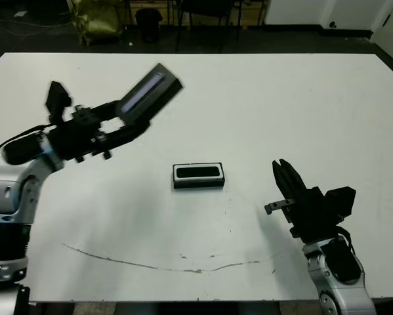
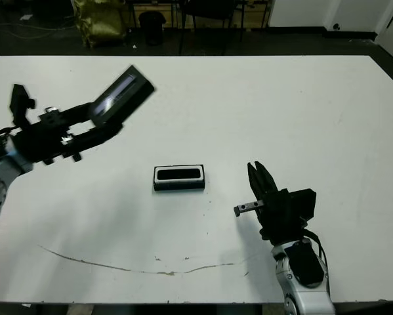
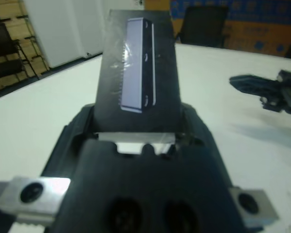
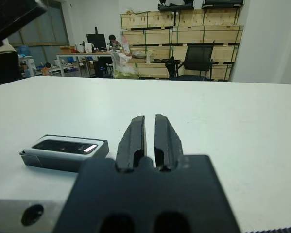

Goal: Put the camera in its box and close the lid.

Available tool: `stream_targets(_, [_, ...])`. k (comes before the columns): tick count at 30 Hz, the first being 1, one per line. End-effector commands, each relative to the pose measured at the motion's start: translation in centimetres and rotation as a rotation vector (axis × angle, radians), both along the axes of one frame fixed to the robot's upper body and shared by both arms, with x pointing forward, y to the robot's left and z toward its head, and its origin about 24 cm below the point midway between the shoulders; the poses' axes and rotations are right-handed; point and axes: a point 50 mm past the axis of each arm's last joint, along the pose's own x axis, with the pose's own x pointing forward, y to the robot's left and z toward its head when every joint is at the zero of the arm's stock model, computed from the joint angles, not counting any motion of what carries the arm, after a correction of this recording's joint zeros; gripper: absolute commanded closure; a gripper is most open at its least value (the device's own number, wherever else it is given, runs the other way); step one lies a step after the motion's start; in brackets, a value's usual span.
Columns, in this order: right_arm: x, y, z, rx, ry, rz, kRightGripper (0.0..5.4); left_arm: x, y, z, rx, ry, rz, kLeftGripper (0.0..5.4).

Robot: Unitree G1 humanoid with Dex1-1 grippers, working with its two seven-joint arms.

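Note:
The lid (image 1: 149, 92), flat and black with a silvery-grey stripe, is held tilted in the air over the table's left half, with my left gripper (image 1: 129, 122) shut on its lower end. The left wrist view shows the lid (image 3: 138, 63) rising between the fingers. At the table's middle lies the box (image 1: 198, 184), open, the silvery-white camera with its black front (image 1: 198, 172) inside. My right gripper (image 1: 281, 168) hovers to the right of the box, shut and holding nothing. The right wrist view shows the box (image 4: 62, 159) with the camera (image 4: 65, 145) beside the closed fingers (image 4: 133, 133).
A thin dark scratch (image 1: 150, 266) runs across the white table (image 1: 301, 98) near its front edge. Chairs and a yellow-green bag (image 1: 98, 20) stand on the floor beyond the far edge. A person (image 4: 113, 42) sits far back in the room.

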Motion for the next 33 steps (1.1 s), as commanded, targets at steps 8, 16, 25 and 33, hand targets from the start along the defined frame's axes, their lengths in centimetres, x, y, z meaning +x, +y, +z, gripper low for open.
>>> stream_targets(8, [-0.2,0.0,-0.5,-0.006,0.032,-0.022,5.4,0.6,-3.7,0.0,0.328,0.078,-0.244,2.88])
stream_targets(16, [-0.1,-0.1,-0.5,0.003,0.027,-0.023,5.4,1.7,-4.3,-1.2,0.479,0.087,-0.319,2.88])
stream_targets(25, [0.0,-0.2,-0.5,-0.005,0.02,-0.025,5.4,2.3,-4.9,-1.7,0.524,0.082,-0.388,2.88])
stream_targets(33, [0.0,-0.2,-0.6,0.004,0.024,-0.025,5.4,3.3,-5.4,-2.0,0.58,0.092,-0.416,2.88])
